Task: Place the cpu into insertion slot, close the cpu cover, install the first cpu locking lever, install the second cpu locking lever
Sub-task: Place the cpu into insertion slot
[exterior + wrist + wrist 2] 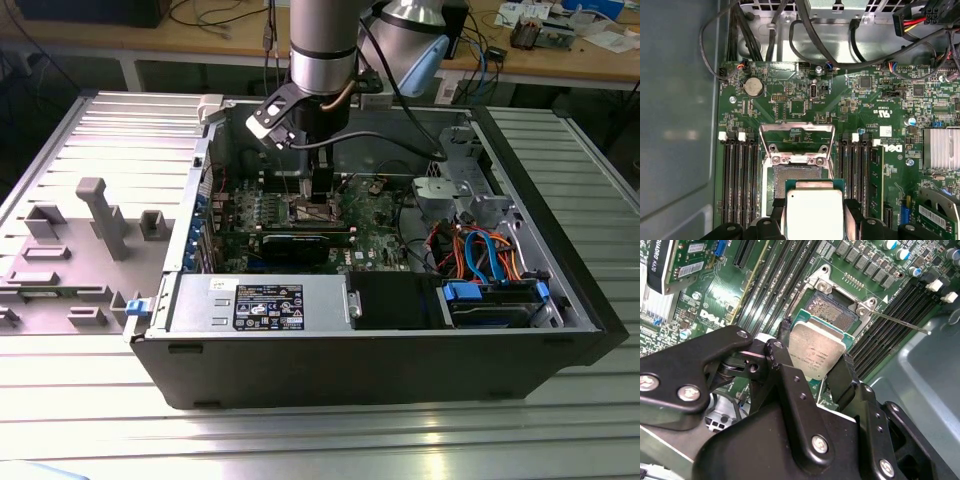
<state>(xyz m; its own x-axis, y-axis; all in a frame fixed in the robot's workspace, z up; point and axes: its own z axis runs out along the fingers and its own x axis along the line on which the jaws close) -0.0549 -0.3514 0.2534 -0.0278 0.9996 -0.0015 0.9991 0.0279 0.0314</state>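
My gripper is shut on the cpu, a flat square chip with a pale silvery face and a green edge. One black finger presses on each side of it. The cpu hangs tilted just above the insertion slot, whose golden-brown centre lies bare in its metal frame. In the first wrist view the cpu covers the near part of the slot, and the cpu cover stands swung open beyond it. A thin locking lever sticks out sideways from the socket. In the exterior view the gripper reaches down into the open computer case.
Long black memory slots flank the socket on both sides. A black expansion card, a grey power-supply box, coloured cables and a blue drive bay crowd the case. A grey fixture stands on the exterior view's left.
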